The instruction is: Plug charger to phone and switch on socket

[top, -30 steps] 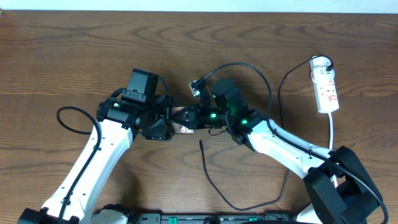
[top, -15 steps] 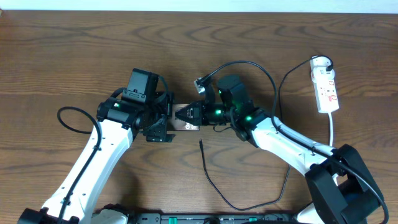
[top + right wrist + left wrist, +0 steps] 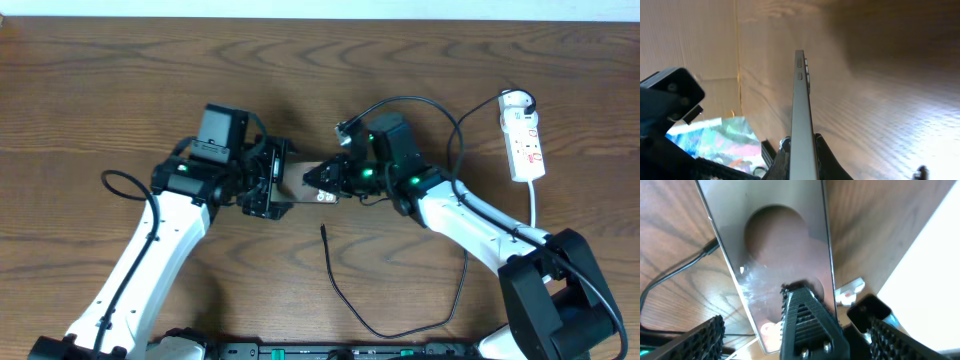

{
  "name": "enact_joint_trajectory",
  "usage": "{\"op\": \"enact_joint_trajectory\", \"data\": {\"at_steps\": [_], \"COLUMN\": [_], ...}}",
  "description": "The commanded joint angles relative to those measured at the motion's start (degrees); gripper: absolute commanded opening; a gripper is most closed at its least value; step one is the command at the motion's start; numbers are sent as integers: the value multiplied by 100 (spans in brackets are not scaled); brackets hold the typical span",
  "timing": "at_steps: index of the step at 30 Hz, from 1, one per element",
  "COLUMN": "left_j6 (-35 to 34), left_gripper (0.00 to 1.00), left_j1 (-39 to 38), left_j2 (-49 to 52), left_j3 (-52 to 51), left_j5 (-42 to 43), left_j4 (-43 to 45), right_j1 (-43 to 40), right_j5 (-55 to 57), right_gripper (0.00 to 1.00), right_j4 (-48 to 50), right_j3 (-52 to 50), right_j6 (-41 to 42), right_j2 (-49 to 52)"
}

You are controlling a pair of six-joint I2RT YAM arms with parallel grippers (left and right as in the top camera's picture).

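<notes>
The phone [image 3: 298,178] is held off the table between both grippers at the table's middle. My right gripper [image 3: 332,178] is shut on its right end; the right wrist view shows the phone [image 3: 799,100] edge-on, clamped between my fingers [image 3: 799,152]. My left gripper [image 3: 270,182] is open, its fingers [image 3: 795,325] spread to either side of the phone's glossy face [image 3: 775,245]. The charger's black plug tip [image 3: 323,230] lies free on the table below the phone, and its cable loops down and right. The socket [image 3: 525,140] lies at the far right.
The charger cable [image 3: 385,333] runs near the front edge, then up behind my right arm towards the socket's top end. A black arm cable [image 3: 115,195] loops left of my left arm. The socket's white cord [image 3: 533,205] runs down from the strip.
My right gripper has drawn back to the right and slightly up with the phone. My left gripper has turned and moved up alongside the phone's left end. The charger has not moved.
</notes>
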Motion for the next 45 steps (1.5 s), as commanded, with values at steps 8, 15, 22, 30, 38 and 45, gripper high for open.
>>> {"op": "enact_joint_trajectory", "data": {"at_steps": [8,15,22,30,38,45], "left_j6": [2304,2173,1460,422,341,629], "left_gripper": [90,90,90,90,90,90], "left_j1": [1158,1777,1926,1926,1912,1908], "left_j2": [-107,-107,-107,-107,-107,-107], "left_j3": [133,-63,-651,-1952,-2304,-2304], "left_j5": [1506,1808,1825,1777,1779,1683], "left_j4": [267,1182,2564,5681,6422,6413], "right_j1": [-828,-1021,-1005,-601,59,520], "right_j5": [-162,157,697,1080,1513,1707], "right_gripper": [1,1,1,1,1,1], "right_j4": [223,1338,2063,2841,3211,3213], "right_j3": [59,57,59,59,59,57], "right_j6": [859,2680,4319,5088,5176,5174], "right_j2": [-9,-9,-9,-9,-9,-9]}}
